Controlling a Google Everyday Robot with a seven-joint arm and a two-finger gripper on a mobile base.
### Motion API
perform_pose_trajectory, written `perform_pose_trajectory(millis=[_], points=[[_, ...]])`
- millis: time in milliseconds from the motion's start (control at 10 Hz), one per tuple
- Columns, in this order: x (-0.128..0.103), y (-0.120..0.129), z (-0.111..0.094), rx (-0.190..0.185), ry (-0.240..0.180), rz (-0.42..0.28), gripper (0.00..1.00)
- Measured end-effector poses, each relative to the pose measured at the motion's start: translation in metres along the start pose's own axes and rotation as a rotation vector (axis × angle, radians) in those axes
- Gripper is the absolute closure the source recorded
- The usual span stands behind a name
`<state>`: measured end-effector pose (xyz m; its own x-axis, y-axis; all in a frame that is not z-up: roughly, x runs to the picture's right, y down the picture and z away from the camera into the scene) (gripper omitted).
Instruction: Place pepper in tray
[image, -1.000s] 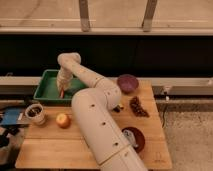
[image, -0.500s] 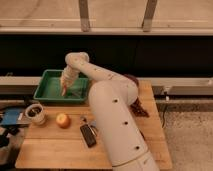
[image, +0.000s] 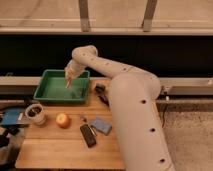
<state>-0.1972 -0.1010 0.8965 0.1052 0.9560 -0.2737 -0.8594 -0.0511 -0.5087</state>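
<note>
Currently, my claw (image: 68, 80): clamped on the pepper (image: 67, 84), hanging above the middle of the tray (image: 46, 95);
Change: I have risen above mid-tray;
Meaning: pepper unreleased; letting go remains, I judge

The gripper (image: 68, 80) over the tray (image: 52, 90) plainly shows its held pepper (image: 67, 85).

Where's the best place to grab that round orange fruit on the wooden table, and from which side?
Probably grip the round orange-yellow fruit across its widest middle, from straight above: it is round and sits apart from the white cup. The tool, shut on the small orange-red pepper, hangs over the green plastic tray.
</note>
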Motion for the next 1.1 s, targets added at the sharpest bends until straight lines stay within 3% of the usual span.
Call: perform_pose_trajectory(millis=[100, 400, 1100], points=[[-0.010, -0.002, -0.020, 0.009, -0.047, 0.000, 1.00], [-0.030, -0.003, -0.048, 0.021, -0.129, -0.009, 1.00], [-0.032, -0.001, -0.045, 0.021, -0.142, -0.014, 1.00]])
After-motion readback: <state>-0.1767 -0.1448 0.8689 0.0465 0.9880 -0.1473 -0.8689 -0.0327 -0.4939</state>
